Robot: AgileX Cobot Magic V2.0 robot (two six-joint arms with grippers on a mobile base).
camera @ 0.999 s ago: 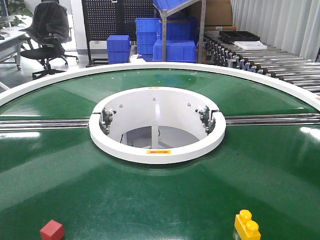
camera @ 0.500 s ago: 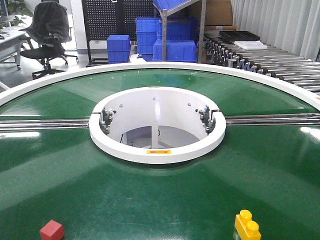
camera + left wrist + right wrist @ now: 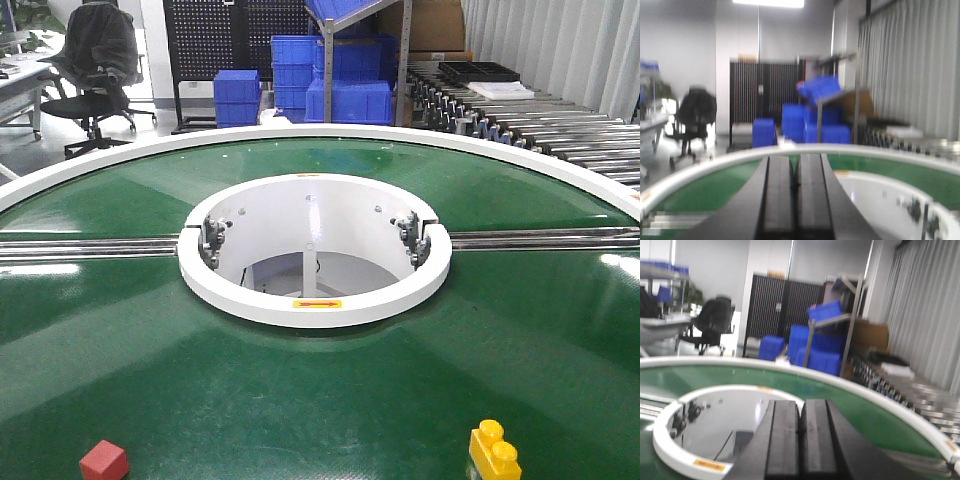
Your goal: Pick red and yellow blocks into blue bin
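The left gripper (image 3: 794, 185) and right gripper (image 3: 801, 426) are squeezed closed and empty, not touching the red cube (image 3: 104, 461) or yellow brick (image 3: 494, 451).

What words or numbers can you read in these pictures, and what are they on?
No text can be read anywhere.
Yellow sticker on the white round ring: red marks, too small to read.
Orange-yellow labels on that ring, right wrist view: blurred.
Small red cube and yellow studded plastic brick: no writing shows.
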